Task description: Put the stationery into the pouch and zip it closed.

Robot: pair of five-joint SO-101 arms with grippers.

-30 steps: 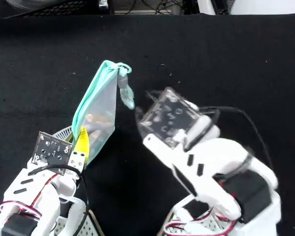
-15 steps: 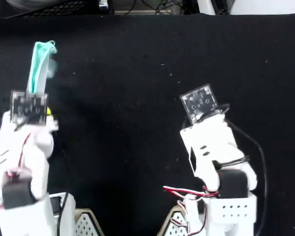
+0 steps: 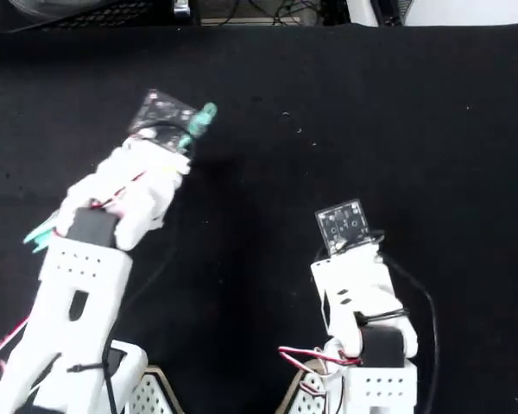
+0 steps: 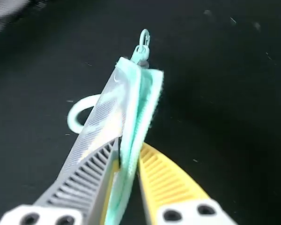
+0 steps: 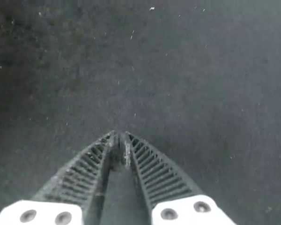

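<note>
The pouch [image 4: 126, 103] is clear plastic with a teal zip edge. My left gripper [image 4: 129, 149] is shut on that edge, which passes between the grey and yellow fingers. The teal zip pull [image 4: 143, 41] sticks out at the pouch's far end, and a pale teal loop [image 4: 79, 112] hangs at its side. In the high view the left arm [image 3: 121, 198] stretches toward the far left of the table, with a teal tip of the pouch [image 3: 204, 116] showing beyond its wrist. My right gripper [image 5: 120, 140] is shut on nothing above the black cloth, and the right arm [image 3: 354, 276] is folded back near its base.
A black cloth [image 3: 397, 129] covers the whole table. A small teal piece [image 3: 40, 234] peeks out beside the left arm's lower segment. The two arm bases [image 3: 328, 388] stand at the near edge.
The left arm has swung the pouch from the far left edge toward the middle and now stretches farther out. The right arm has drawn back toward its base.
</note>
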